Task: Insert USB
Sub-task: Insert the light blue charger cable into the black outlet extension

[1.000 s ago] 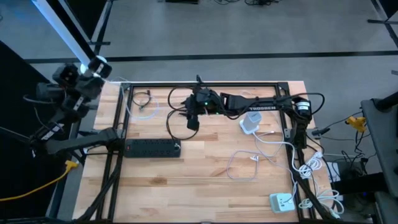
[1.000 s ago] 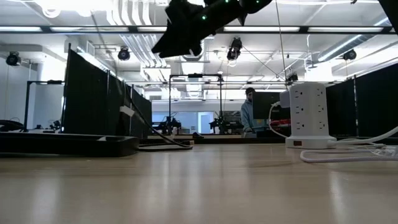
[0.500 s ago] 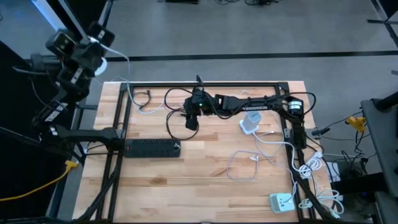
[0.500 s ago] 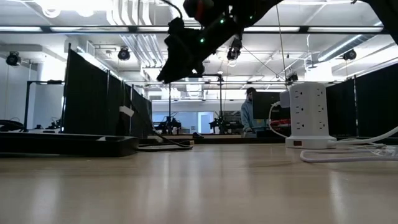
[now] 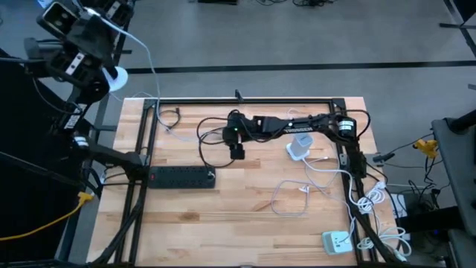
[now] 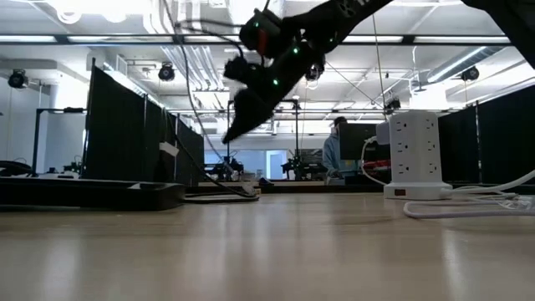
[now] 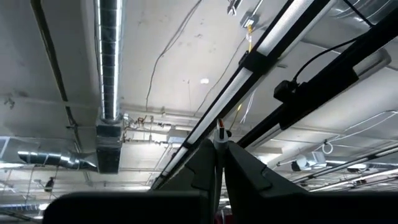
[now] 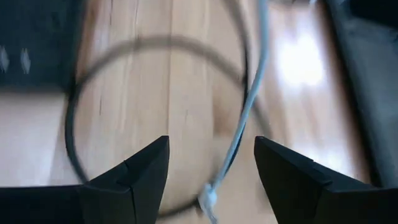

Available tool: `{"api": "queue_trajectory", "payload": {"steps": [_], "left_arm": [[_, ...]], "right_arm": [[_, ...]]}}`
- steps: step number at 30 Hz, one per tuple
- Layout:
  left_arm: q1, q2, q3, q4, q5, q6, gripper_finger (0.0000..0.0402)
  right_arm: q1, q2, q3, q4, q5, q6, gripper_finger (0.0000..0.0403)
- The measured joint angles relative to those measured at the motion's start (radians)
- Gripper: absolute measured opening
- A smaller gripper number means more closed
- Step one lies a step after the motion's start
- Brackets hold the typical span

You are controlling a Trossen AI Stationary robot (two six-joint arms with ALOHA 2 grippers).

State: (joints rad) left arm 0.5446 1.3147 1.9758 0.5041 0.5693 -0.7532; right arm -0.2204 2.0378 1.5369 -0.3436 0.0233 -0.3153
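Observation:
My left gripper (image 5: 100, 18) is raised high beyond the table's far left corner, pointing at the ceiling, shut on the end of a thin white cable (image 5: 151, 71). The cable curves down to the table's far left part (image 5: 160, 123). My right gripper (image 5: 236, 151) stands open above the table's middle, tipped down, over a black cable loop (image 8: 81, 99) and a pale grey cable (image 8: 252, 106) whose plug end (image 8: 207, 199) lies between the open fingers, untouched. A black power strip (image 5: 182, 176) lies flat on the table at the left. My left gripper pinches the white cable's end (image 7: 219, 138) between its two fingertips (image 7: 202, 162). A small red-topped tip (image 7: 219, 126) sticks out past them. The fingers point up. The cable trails away from the gripper in a slack curve down to the table.
A white tower power strip (image 5: 300, 145) stands right of centre, with white cables (image 5: 312, 186) spread toward the right edge and a white outlet block (image 5: 338, 242) near the front right corner. A black frame (image 5: 245, 102) runs along the far and left sides.
My left gripper has risen and swung away past the table's far left corner, tipping upward and drawing the white cable up with it. My right gripper has come down toward the table and tipped its fingers downward over the cables.

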Motion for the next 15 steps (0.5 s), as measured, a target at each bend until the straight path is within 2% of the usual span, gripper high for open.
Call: {"api": "queue_trajectory", "payload": {"steps": [6, 15], "left_arm": [[-0.008, 0.006, -0.001, -0.005, 0.021, 0.000, 0.0012], [-0.008, -0.002, -0.008, -0.040, 0.052, 0.032, 0.0012]], "right_arm": [[-0.027, 0.047, 0.000, -0.026, -0.048, 0.100, 0.0201], [-0.016, 0.075, 0.000, -0.073, -0.195, 0.241, 0.0184]]}}
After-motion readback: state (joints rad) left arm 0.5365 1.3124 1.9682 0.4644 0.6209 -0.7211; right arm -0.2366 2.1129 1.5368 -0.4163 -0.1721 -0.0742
